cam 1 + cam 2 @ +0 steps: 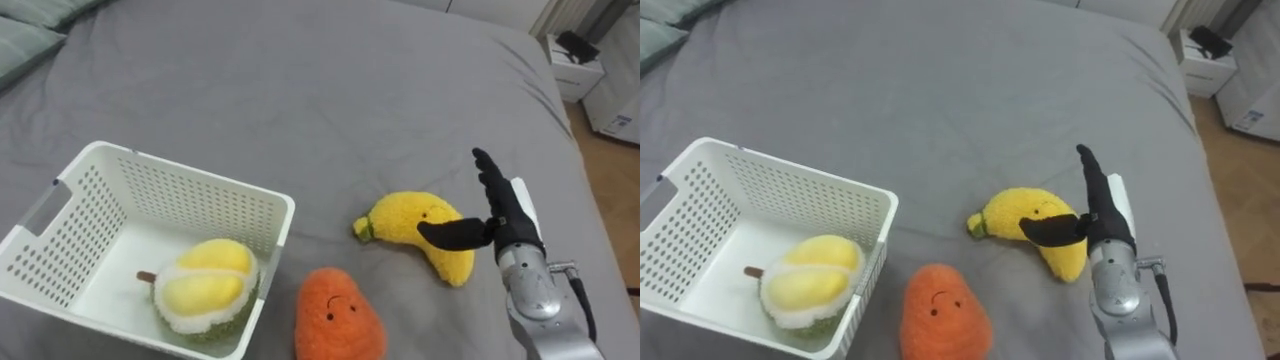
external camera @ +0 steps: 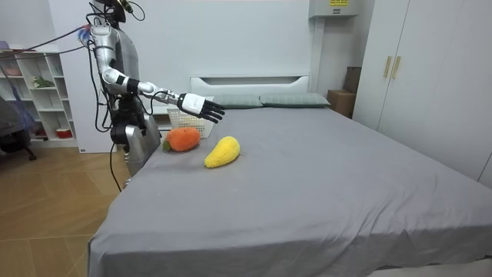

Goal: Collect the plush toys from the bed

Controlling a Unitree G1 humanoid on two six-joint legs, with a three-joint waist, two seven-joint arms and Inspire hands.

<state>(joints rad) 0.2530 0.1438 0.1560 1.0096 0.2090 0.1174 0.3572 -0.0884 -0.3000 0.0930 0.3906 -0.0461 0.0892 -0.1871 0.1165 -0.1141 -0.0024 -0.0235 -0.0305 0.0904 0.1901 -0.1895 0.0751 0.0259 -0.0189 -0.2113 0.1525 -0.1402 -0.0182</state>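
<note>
A yellow banana plush (image 1: 420, 232) (image 1: 1033, 228) (image 2: 221, 151) lies on the grey bed. An orange carrot plush (image 1: 338, 314) (image 1: 943, 315) (image 2: 183, 139) sits nearer to me, beside the white basket (image 1: 250, 200) (image 1: 855, 190) (image 2: 180, 118). A durian plush (image 1: 206, 289) (image 1: 806, 283) lies inside the basket. My right hand (image 1: 500, 205) (image 1: 1102, 205) (image 2: 201, 106) hovers open just right of the banana, fingers straight, thumb reaching over the banana's right end.
The grey bed (image 1: 330, 90) stretches far ahead; its right edge runs past my hand, with wooden floor and a white box (image 1: 575, 65) beyond. Pillows (image 1: 25, 35) lie at the far left. I stand at the bed's side, white shelves (image 2: 38, 100) behind me.
</note>
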